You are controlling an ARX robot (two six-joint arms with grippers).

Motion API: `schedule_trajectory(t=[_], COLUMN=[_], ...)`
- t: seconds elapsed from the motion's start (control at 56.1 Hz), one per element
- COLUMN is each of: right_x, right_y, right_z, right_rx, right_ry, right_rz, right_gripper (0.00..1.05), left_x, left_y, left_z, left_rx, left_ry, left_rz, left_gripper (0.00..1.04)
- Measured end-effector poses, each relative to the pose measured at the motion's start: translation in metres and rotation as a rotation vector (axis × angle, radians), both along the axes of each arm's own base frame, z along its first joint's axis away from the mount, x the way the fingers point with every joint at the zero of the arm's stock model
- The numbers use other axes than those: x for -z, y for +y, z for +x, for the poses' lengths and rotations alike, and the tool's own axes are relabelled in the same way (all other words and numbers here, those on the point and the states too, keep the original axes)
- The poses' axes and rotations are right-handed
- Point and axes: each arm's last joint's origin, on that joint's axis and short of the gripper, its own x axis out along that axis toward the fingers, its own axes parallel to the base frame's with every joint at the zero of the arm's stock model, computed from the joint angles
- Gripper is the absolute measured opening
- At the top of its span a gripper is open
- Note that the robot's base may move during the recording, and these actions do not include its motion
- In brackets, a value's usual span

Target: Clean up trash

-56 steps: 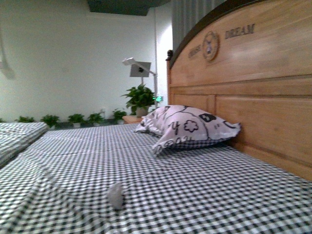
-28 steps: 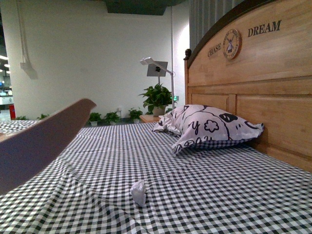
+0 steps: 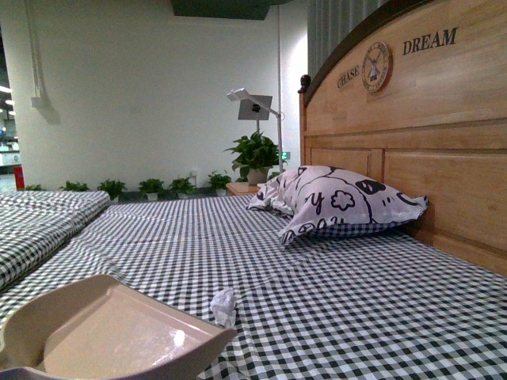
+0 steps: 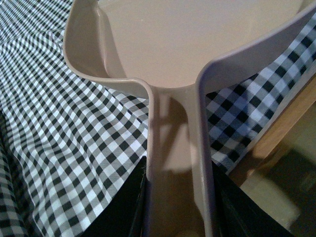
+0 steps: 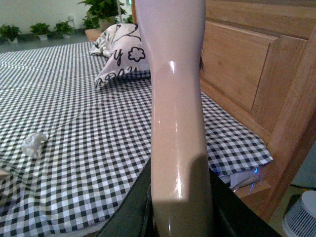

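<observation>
With the left gripper (image 4: 178,212) clamped on the handle of the dustpan (image 3: 119,332) and the right gripper (image 5: 180,217) clamped on a beige tool handle (image 5: 175,98), the trash (image 3: 224,305) lies on the bed (image 3: 356,301) just beside the pan's lip, so sweeping it in seems next.

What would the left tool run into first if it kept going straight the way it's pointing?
Probably the checked bedsheet: the left tool is shut on the dustpan handle, pointing along it. The paper wad lies just past the pan's rim, but whether it's in line is unclear.

"CHASE" and "DREAM" on wooden headboard (image 3: 412,103)
</observation>
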Motion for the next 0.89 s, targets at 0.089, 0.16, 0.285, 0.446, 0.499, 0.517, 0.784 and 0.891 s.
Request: schedule_trajectory(t=[0.089, 0.16, 0.285, 0.446, 0.499, 0.517, 0.784, 0.891], right_x=[0.0, 0.0, 0.0, 0.0, 0.0, 0.0, 0.0, 0.0], right_y=[0.0, 0.0, 0.0, 0.0, 0.0, 0.0, 0.0, 0.0], right_z=[0.0, 0.0, 0.0, 0.0, 0.0, 0.0, 0.0, 0.0], right_rx=[0.0, 0.0, 0.0, 0.0, 0.0, 0.0, 0.0, 0.0], right_ry=[0.0, 0.0, 0.0, 0.0, 0.0, 0.0, 0.0, 0.0], right_rz=[0.0, 0.0, 0.0, 0.0, 0.0, 0.0, 0.0, 0.0], right_gripper=[0.2, 0.2, 0.2, 0.2, 0.2, 0.2, 0.2, 0.2], left_x=[0.0, 0.0, 0.004, 0.01, 0.012, 0.012, 0.022, 0.024], left_y=[0.0, 0.0, -0.002, -0.006, -0.007, -0.007, -0.007, -0.006], left_z=[0.012, 0.022, 0.034, 0.043, 0.046, 0.047, 0.056, 0.058], left_rx=[0.016, 0.028, 0.037, 0.054, 0.054, 0.054, 0.065, 0.062], left_ry=[-0.017, -0.019, -0.006, 0.018, 0.022, 0.025, 0.073, 0.103], left_rz=[0.049, 0.075, 0.093, 0.081, 0.075, 0.072, 0.059, 0.057], left_gripper=[0.28, 0.28, 0.28, 0.28, 0.28, 0.28, 0.28, 0.28])
